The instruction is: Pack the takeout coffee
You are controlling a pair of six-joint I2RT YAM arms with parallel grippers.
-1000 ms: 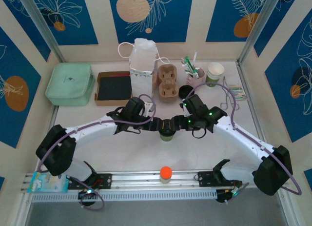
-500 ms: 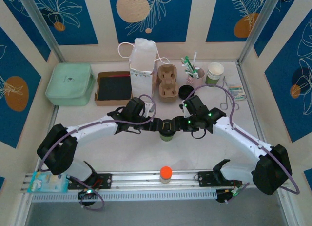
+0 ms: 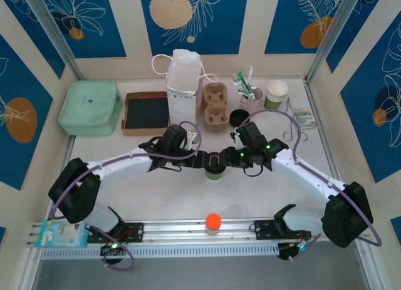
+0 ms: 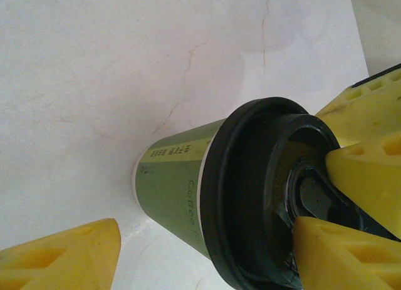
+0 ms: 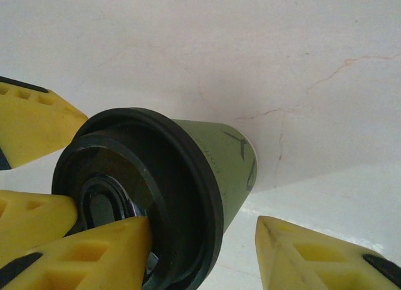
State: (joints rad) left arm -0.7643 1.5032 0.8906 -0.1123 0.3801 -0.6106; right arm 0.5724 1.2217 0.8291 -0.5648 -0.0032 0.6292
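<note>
On the desk [image 3: 188,199] stands the coffee cup [image 4: 169,177]. The left end effector [image 4: 207,233] and right end effector [image 5: 202,224] straddle it, both spread.

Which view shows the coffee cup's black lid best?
Right wrist view: the lid is close, most of its rim visible. The left wrist view hides more behind fingers; the top view shows it tiny, mostly covered.

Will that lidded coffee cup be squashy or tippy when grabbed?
The cup looks like thin paper, so a hard squeeze would probably dent it. It tapers to a narrow base, so a sideways push might tip it. The black lid seems pressed on, likely stiffening the rim.
</note>
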